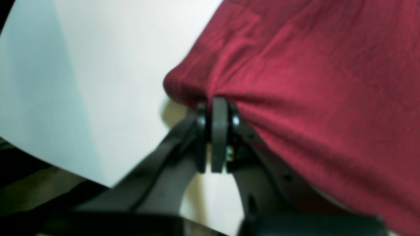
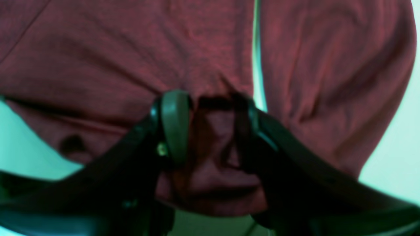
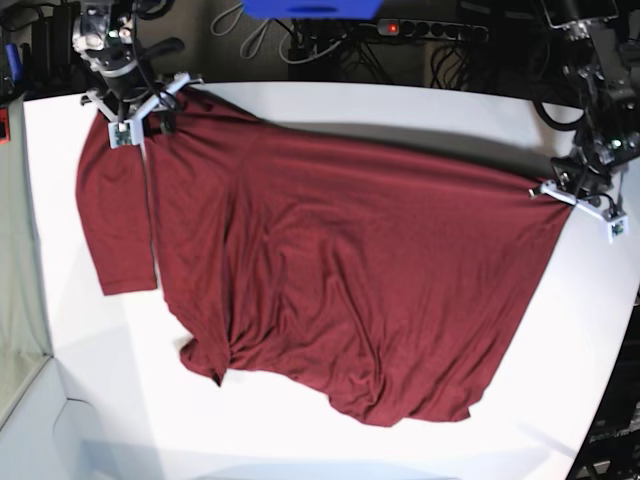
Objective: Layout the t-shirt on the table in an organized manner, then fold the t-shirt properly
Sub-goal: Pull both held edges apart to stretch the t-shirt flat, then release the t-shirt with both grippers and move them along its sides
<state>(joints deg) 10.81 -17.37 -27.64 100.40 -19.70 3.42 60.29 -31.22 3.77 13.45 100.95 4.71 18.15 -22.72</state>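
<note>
The maroon t-shirt (image 3: 330, 270) lies spread across the white table (image 3: 300, 440), with wrinkles bunched at its near edge and one sleeve (image 3: 118, 215) flat at the left. My left gripper (image 3: 578, 192) sits at the shirt's right corner; in the left wrist view it (image 1: 219, 101) is shut, pinching the t-shirt's (image 1: 311, 82) edge above the table (image 1: 98, 65). My right gripper (image 3: 140, 120) is at the far left corner. In the right wrist view its (image 2: 210, 105) fingers stand apart with a loose fold of t-shirt (image 2: 115, 49) between them.
Cables and a power strip (image 3: 430, 28) run behind the table's far edge, beside a blue object (image 3: 310, 8). The table's curved edge (image 3: 622, 350) passes close by the left gripper on the right. A grey surface (image 3: 15, 300) lies beyond the table's left edge.
</note>
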